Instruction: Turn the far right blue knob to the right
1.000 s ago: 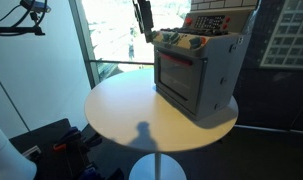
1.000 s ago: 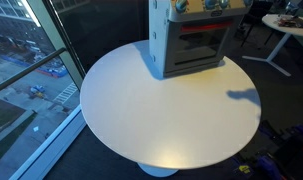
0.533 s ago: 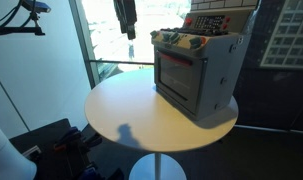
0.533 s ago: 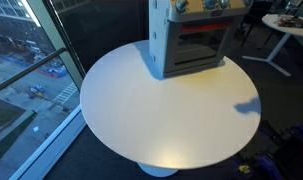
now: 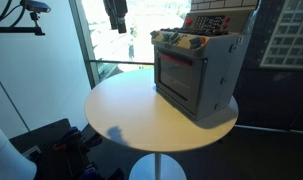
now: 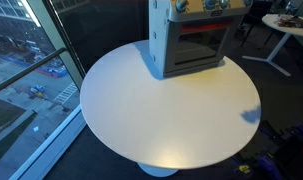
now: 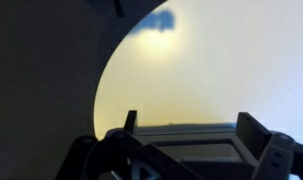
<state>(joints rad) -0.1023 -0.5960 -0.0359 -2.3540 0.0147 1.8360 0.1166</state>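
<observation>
Gripper (image 5: 116, 17) has slid further toward 9 o'clock in an exterior view, away from the toy oven (image 5: 196, 72). Its shadow (image 5: 115, 133) moved the same way across the table (image 5: 131, 105). In an exterior view the shadow (image 6: 250, 114) has slipped toward the table's 4 o'clock rim. Oven has not moved.

Now: gripper hangs high at 11 o'clock of the frame, well apart from the oven and touching nothing. In the wrist view its fingers (image 7: 131, 121) stand wide apart with the grey front of the oven between them and bare table and a blurred shadow (image 7: 156, 20) beyond. The pincer is open and empty.

Toy oven sits at the table's 2 o'clock side in an exterior view and at 12 o'clock in an exterior view (image 6: 191, 45). The knob row (image 5: 183, 42) runs along its top front panel. The far right blue knob should be at one end of that row, but it is too small here to pick out or to read its colour.

Handling, as a judgement:
- The knob is likely small, hard, smooth plastic that turns with little force and may click.
- The oven looks like light plastic and could slide or tip if pushed.
- Best hold is across the knob's rim or ridge, fingers on opposite sides, squeezing lightly.
- Twist without pressing down hard.
- Neighbouring knobs sit close, so narrow the opening before coming in.
</observation>
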